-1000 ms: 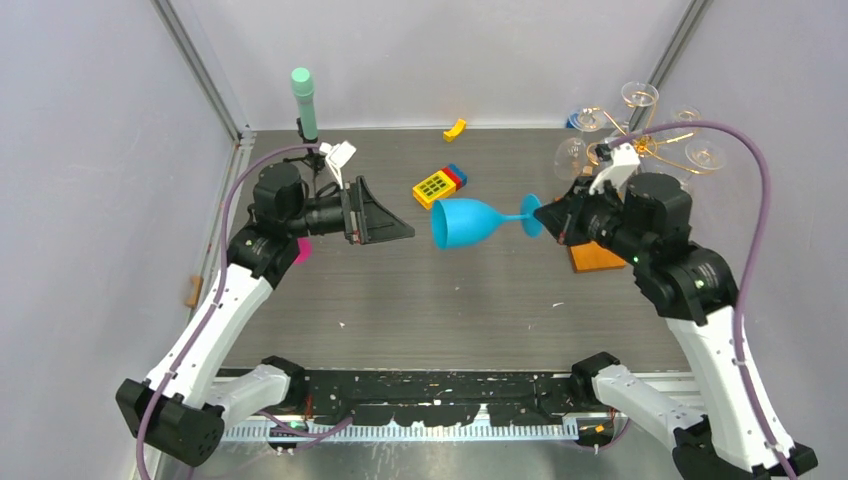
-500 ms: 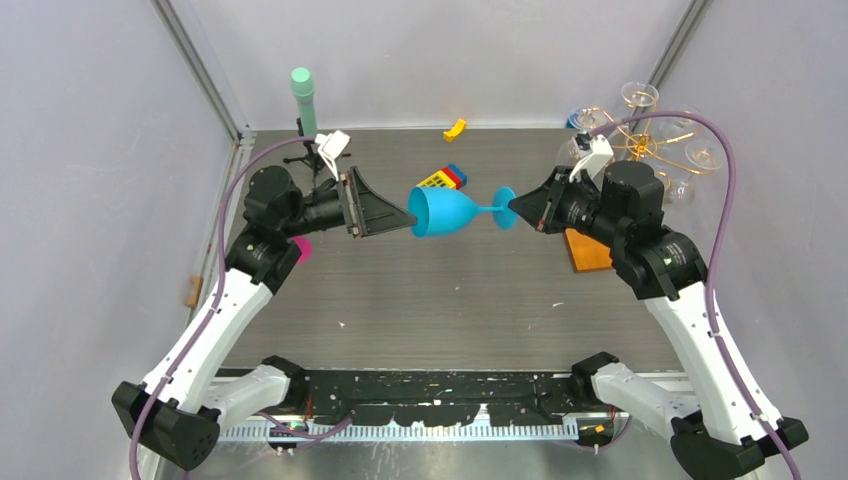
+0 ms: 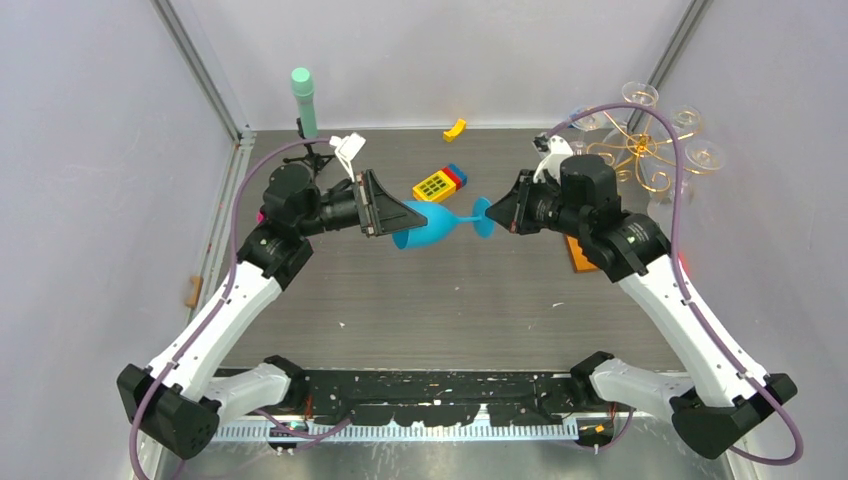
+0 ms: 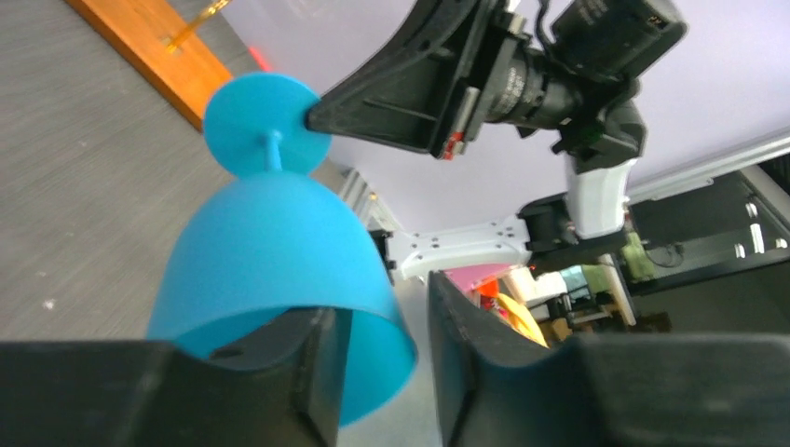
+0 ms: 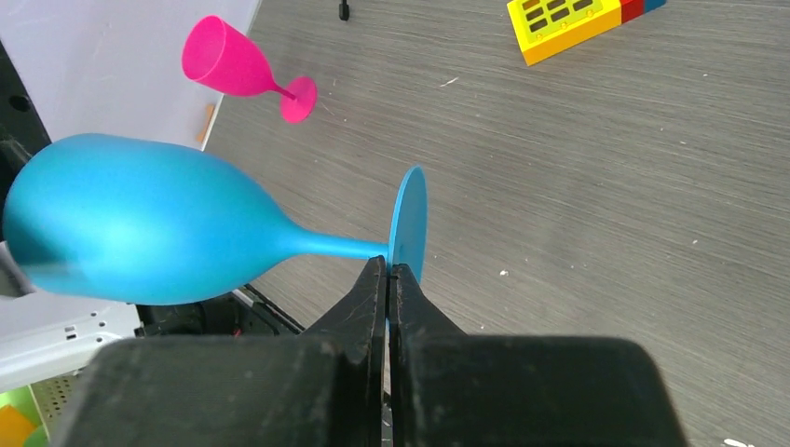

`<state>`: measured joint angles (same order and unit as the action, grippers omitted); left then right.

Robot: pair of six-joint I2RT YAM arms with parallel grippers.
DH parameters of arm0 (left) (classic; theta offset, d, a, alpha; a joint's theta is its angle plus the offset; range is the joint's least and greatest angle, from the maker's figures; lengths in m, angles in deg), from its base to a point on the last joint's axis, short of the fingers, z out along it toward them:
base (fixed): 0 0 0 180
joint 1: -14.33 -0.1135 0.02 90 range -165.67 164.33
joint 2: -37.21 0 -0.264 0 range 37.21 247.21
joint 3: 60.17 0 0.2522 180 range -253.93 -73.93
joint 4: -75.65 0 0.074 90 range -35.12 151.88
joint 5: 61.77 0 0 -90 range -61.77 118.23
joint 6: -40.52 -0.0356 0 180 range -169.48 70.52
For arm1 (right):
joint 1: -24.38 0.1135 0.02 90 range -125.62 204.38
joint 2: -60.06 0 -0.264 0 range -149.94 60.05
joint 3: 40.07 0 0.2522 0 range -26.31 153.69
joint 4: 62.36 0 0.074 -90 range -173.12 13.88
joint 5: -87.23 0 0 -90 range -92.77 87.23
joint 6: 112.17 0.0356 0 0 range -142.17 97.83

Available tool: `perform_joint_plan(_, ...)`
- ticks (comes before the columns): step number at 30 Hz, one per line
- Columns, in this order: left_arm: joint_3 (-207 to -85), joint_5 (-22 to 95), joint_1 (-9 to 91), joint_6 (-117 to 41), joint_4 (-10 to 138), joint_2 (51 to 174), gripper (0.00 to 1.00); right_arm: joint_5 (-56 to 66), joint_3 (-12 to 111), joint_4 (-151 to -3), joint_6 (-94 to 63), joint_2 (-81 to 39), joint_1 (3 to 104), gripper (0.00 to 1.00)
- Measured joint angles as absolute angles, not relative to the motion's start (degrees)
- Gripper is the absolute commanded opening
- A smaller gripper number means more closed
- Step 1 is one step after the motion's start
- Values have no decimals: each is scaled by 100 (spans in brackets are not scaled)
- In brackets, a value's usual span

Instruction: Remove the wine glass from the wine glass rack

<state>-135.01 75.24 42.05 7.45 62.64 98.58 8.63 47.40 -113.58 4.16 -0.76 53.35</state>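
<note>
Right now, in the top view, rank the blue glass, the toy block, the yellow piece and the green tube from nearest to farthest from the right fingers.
1. The blue glass: its foot is pinched in the right fingers.
2. The toy block: just behind, mid-table.
3. The yellow piece: back edge, near the centre.
4. The green tube: back-left corner.

Mid-frame, above the dark grey tabletop (image 3: 420, 310): blue plastic wine glass (image 3: 437, 229) held horizontal in the air, foot toward frame right. Right fingers (image 3: 506, 212) are pinched on the foot's edge. Left fingers (image 3: 393, 212) overlap the bowl's mouth end; contact unclear. Upper right: gold wire wine glass rack (image 3: 640, 152) with clear glasses (image 3: 703, 157) hanging, well apart.
</note>
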Motion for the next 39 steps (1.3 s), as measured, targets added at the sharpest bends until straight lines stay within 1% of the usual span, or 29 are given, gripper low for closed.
perform_joint_plan(3,-13512,7397,4207,502,5905,9908,2,721,4740,-11366,372,-166,5471,0)
perform_joint_plan(5,-13536,7270,4210,312,5580,9926,0,577,4740,-11395,337,-218,5504,11)
perform_joint_plan(6,-13558,7189,4207,220,5422,9936,0,524,4740,-11401,319,-249,5512,24)
perform_joint_plan(7,-13587,7106,4207,93,5258,9947,0,500,4740,-11415,304,-271,5528,31)
perform_joint_plan(8,-13630,7021,4207,-53,5084,9958,0,472,4742,-11439,311,-299,5552,43)
perform_joint_plan(10,-13794,6761,4210,-453,4561,9991,0,419,4753,-11463,335,-336,5587,56)
perform_joint_plan(13,-14194,6186,4221,-1159,3676,10111,0,196,4838,-11559,276,-349,5615,62)
perform_joint_plan(15,-14574,5681,4221,-1649,3018,10282,0,0,4963,-11657,228,-349,5615,71)
perform_joint_plan(18,-15138,4960,4221,-2226,2164,10728,0,-236,5188,-11860,179,-367,5615,73)
perform_joint_plan(22,-15980,3917,4223,-2851,1066,11786,0,-553,5523,-12173,162,-516,5615,73)
perform_joint_plan(30,-17005,2394,4212,-3395,-289,13499,0,-1170,5667,-12846,68,-721,5615,73)
perform_joint_plan(34,-17289,2046,4153,-3498,-599,13912,0,-1279,5667,-12929,42,-649,5615,73)
perform_joint_plan(39,-17339,1978,3930,-3496,-735,14026,0,-1375,5667,-13004,13,-516,5615,73)
